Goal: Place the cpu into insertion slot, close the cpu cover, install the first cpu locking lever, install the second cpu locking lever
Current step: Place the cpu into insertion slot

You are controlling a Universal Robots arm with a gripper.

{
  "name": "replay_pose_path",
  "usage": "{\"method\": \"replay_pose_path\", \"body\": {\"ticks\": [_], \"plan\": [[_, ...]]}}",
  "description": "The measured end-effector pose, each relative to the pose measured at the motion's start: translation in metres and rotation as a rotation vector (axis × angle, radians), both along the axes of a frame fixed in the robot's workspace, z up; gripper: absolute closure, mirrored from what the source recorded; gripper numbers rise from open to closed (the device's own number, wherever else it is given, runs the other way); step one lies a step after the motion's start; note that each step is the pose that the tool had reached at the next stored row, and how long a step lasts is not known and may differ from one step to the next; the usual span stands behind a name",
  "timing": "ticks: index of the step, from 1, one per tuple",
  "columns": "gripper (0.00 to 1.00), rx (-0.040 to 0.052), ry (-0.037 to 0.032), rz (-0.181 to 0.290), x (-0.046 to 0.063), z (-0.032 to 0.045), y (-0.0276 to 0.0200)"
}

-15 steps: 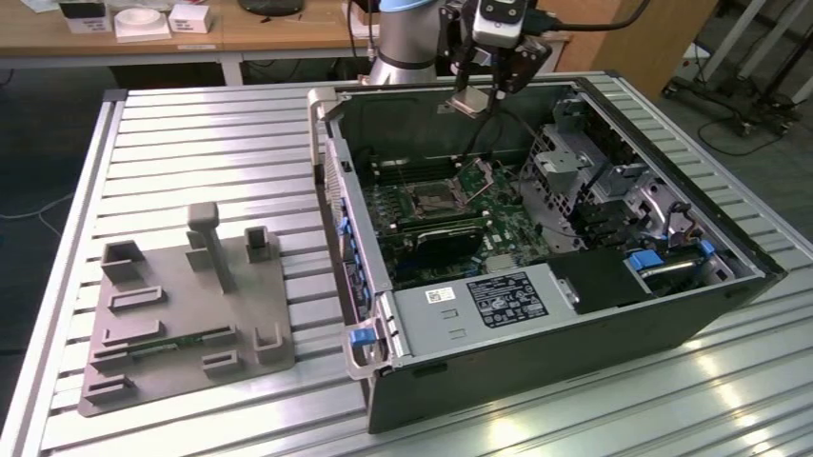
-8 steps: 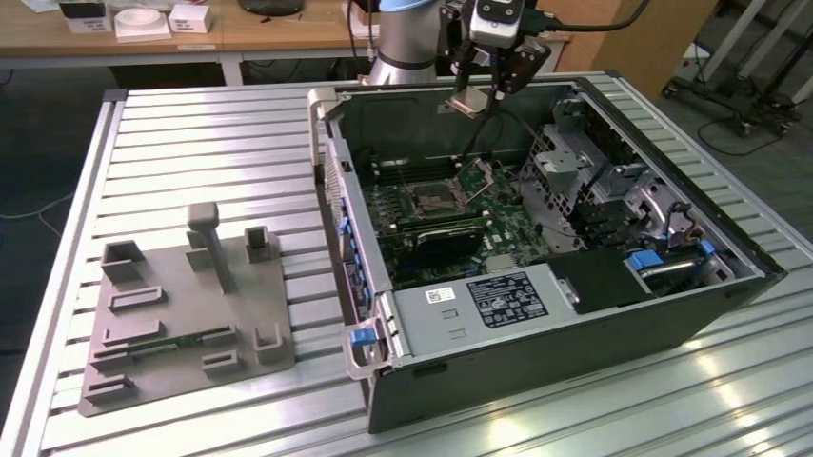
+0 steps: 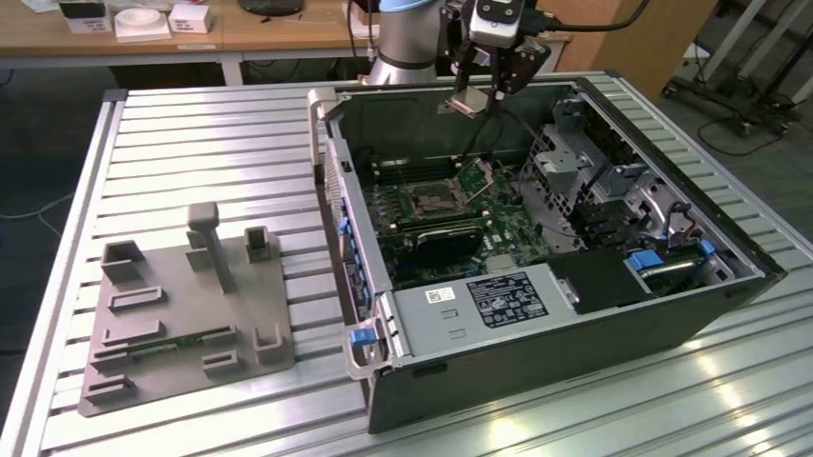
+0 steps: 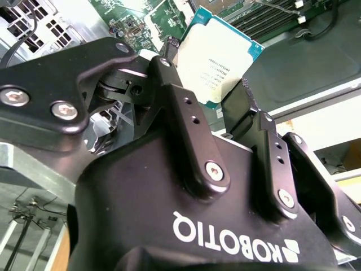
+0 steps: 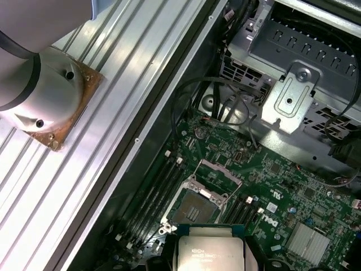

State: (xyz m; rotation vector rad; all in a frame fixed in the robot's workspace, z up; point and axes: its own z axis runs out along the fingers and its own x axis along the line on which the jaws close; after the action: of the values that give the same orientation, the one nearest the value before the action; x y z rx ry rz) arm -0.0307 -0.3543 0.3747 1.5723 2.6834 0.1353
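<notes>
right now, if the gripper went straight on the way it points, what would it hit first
Probably the insertion slot or the green board beside it; the gripper, shut on the cpu, points down into the case. Depth is unclear.

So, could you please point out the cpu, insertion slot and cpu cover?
cpu (image 4: 217, 62): second wrist view, metal face.
insertion slot (image 5: 196, 210): first wrist view, dark centre.
cpu cover (image 5: 220, 168): first wrist view, frame edge.
</notes>
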Motion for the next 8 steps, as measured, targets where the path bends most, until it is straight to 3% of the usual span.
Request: {"method": "replay_pose_path", "body": {"ticks": [8], "plan": [[0.46,0.0,0.0,-0.023,-0.0001,-0.0002,0.0]]}}
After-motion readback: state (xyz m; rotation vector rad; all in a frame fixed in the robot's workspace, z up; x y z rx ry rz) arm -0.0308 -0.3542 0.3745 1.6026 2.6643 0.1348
